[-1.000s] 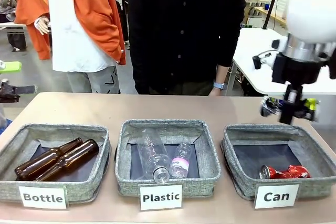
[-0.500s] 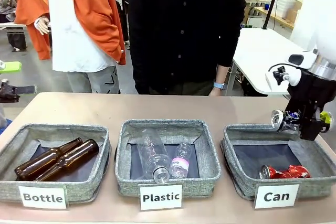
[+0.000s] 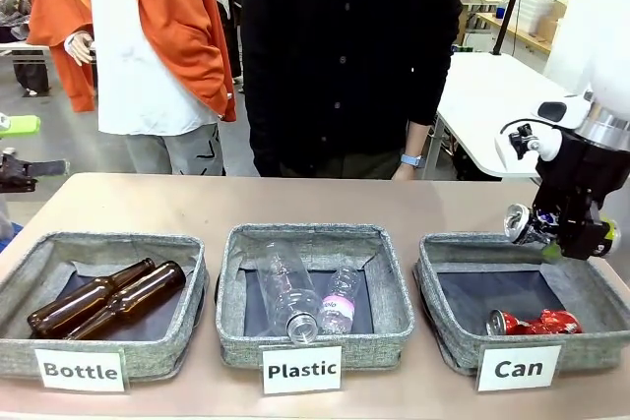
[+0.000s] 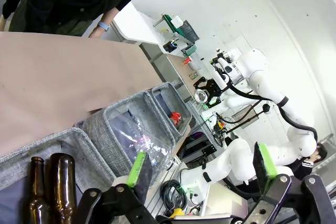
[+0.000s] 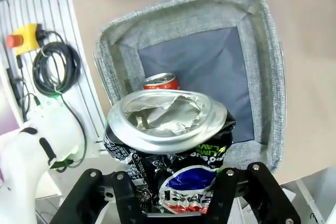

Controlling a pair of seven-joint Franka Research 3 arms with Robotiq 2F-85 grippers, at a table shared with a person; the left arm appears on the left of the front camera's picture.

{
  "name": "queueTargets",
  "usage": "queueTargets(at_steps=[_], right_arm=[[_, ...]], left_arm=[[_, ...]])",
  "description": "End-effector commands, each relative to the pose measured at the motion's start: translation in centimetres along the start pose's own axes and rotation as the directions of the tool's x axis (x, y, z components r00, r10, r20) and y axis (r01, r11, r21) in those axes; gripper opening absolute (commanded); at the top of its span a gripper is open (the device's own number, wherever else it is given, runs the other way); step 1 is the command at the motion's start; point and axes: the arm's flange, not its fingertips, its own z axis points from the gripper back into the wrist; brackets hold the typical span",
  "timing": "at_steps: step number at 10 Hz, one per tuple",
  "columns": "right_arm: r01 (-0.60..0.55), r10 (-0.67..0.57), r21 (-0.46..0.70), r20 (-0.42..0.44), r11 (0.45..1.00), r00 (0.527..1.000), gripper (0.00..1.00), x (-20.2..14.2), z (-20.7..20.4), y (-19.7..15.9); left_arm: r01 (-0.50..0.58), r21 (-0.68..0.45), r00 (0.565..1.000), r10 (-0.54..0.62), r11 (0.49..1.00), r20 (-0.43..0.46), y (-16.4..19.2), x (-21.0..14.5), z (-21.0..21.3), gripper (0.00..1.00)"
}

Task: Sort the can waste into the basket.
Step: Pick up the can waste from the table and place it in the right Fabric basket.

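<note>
- Three white labels along the near edge, reading "Bottle", "Plastic" and "Can"; the "Can" label (image 3: 518, 368) sits on the front of the grey basket (image 3: 439, 287) farthest toward the robot's right.
- Inside that basket, by its front wall just behind the label, lies the red crushed can (image 3: 534, 323); from the right wrist camera its top (image 5: 160, 81) peeks out against the dark base.
- The right gripper (image 3: 574, 234) hangs over the basket's far right corner, fingers clamped on the black and silver can (image 3: 524, 224), which sticks out toward the basket's middle.
- In the right wrist view that can (image 5: 170, 142) is held between both black fingers, its crumpled silver top facing the camera; green lettering runs upside down on its side and I can't make it out, and below it there's a red, white and blue round emblem.
- The left gripper (image 4: 201, 168) is spread wide, green pads (image 4: 137, 169) well apart, nothing between them; it's far from the "Can" basket, near the brown bottles (image 4: 63, 187).
- Those two brown bottles (image 3: 103, 298) lie in the "Bottle" basket, clear plastic bottles (image 3: 308, 301) in the "Plastic" one.
</note>
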Motion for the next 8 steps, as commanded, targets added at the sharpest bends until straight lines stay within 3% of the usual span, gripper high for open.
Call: queueTargets(at_steps=[1,2,3,4,6,7,8], right_arm=[[0.002,-0.002,-0.004,0.02,1.0,1.0,1.0,0.5,0.0,-0.1],[0.012,-0.012,0.002,0.02,1.0,1.0,1.0,0.5,0.0,-0.2],[0.015,-0.015,0.005,0.027,1.0,1.0,0.93,0.5,0.0,-0.2],[0.02,-0.02,0.007,0.034,1.0,0.999,1.0,0.5,0.1,-0.2],[0.022,-0.023,0.021,0.044,1.0,0.999,1.0,0.5,0.1,-0.4],[0.047,-0.051,0.059,0.062,0.997,0.997,1.0,0.5,0.3,-0.6],[0.154,-0.175,0.174,0.113,0.973,0.978,1.0,0.6,1.0,-0.9]], left_arm=[[-0.002,-0.003,1.0,0.002,1.0,0.014,-0.2,0.0,0.0,1.0],[-0.002,-0.003,1.0,0.002,1.0,0.014,-0.2,0.0,0.0,1.0],[-0.002,-0.003,1.0,0.002,1.0,0.014,-0.2,0.0,0.0,1.0],[-0.002,-0.003,1.0,0.002,1.0,0.014,-0.2,0.0,0.0,1.0],[-0.002,-0.003,1.0,0.002,1.0,0.014,-0.2,0.0,0.0,1.0],[-0.002,-0.003,1.0,0.002,1.0,0.014,-0.2,0.0,0.0,1.0],[-0.002,-0.003,1.0,0.002,1.0,0.014,-0.2,0.0,0.0,1.0]])
